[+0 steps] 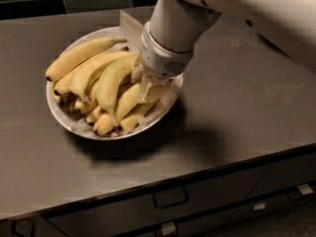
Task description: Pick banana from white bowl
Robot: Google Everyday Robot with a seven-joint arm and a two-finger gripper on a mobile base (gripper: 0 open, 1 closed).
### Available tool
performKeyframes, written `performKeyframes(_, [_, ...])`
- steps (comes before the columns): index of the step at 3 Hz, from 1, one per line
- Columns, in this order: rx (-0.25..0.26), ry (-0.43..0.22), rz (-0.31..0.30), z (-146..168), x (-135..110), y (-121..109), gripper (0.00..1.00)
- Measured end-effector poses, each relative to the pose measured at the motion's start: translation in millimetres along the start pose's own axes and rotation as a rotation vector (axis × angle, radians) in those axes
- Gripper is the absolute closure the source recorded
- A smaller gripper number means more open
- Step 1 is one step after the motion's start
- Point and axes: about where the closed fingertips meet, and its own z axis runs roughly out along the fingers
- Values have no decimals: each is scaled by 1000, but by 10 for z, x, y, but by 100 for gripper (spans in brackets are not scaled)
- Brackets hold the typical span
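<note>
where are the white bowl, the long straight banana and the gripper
white bowl (91,35), camera view, bare far rim
long straight banana (81,56), camera view, middle of its body
gripper (148,88), camera view, its tip, down in the bowl's right side

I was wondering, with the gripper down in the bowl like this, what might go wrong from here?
The gripper sits low at the right side of the white bowl, among tightly piled bananas; lifting one may drag or tip out its neighbours. The crumpled paper lining beside it could snag and come up too.
</note>
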Motion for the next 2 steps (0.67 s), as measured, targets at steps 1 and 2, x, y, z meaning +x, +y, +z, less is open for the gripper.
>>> performKeyframes(1, [0,0,0,0,0,0,100])
performKeyframes(2, [0,0,0,-1,0,0,100])
